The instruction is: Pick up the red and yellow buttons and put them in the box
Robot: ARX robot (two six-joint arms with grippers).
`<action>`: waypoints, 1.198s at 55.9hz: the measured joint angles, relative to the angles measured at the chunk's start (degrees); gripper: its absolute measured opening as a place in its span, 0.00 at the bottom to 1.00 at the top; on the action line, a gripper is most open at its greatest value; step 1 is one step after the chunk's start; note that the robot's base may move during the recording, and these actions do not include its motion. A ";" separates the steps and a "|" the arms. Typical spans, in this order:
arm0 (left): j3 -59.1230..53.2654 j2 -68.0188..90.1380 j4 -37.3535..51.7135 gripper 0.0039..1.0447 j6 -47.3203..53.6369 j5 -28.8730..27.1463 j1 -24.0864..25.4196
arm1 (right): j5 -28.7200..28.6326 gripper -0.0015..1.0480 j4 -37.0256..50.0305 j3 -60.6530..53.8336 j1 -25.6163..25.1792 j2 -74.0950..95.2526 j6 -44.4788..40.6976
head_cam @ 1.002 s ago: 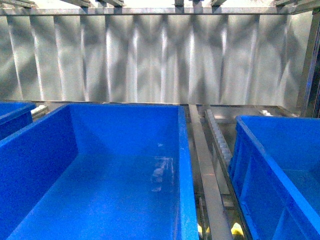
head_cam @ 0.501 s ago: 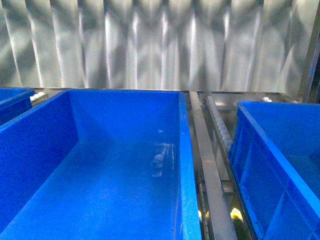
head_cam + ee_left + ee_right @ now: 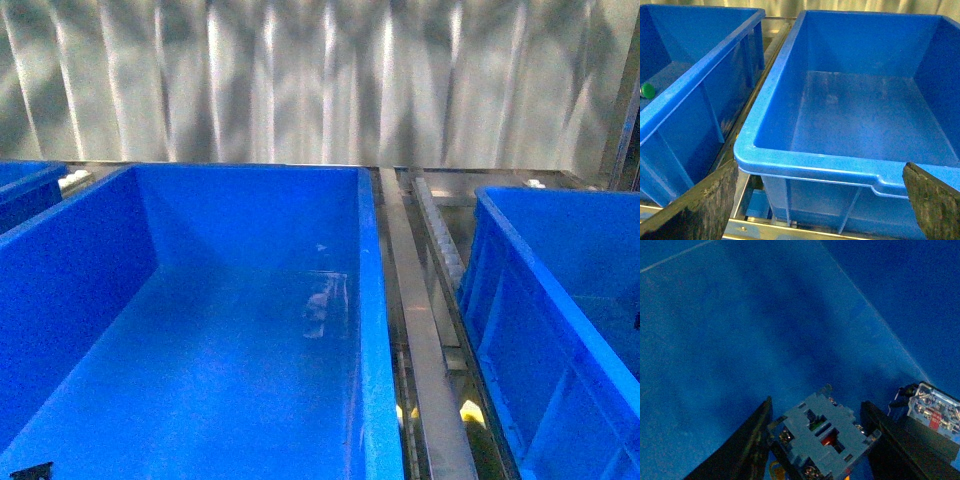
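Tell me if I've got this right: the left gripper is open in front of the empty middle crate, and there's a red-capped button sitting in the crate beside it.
Not quite. The left gripper is open in front of the empty middle crate, but the button in the neighbouring crate has a green cap, not red. The left wrist view shows it.

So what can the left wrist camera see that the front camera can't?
Only the left wrist view shows a small green-capped button lying in the neighbouring crate, plus the open left tool with its dark fingers near the big crate's closest rim.

Only the front view shows the shiny metal wall, the roller rail between crates, and another crate on the right.

Both show the large blue box in the middle, with no buttons visible inside.
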 joint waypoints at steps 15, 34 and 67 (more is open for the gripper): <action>0.00 0.00 0.00 0.93 0.00 0.00 0.00 | 0.96 0.95 0.57 -2.60 -0.02 -4.44 0.50; 0.00 0.00 0.00 0.93 0.00 0.00 0.00 | 1.64 0.94 -1.20 -9.53 3.23 -18.43 2.71; 0.00 0.00 0.00 0.93 0.00 -0.07 0.00 | -20.57 0.46 18.29 -46.23 16.22 -60.83 -17.14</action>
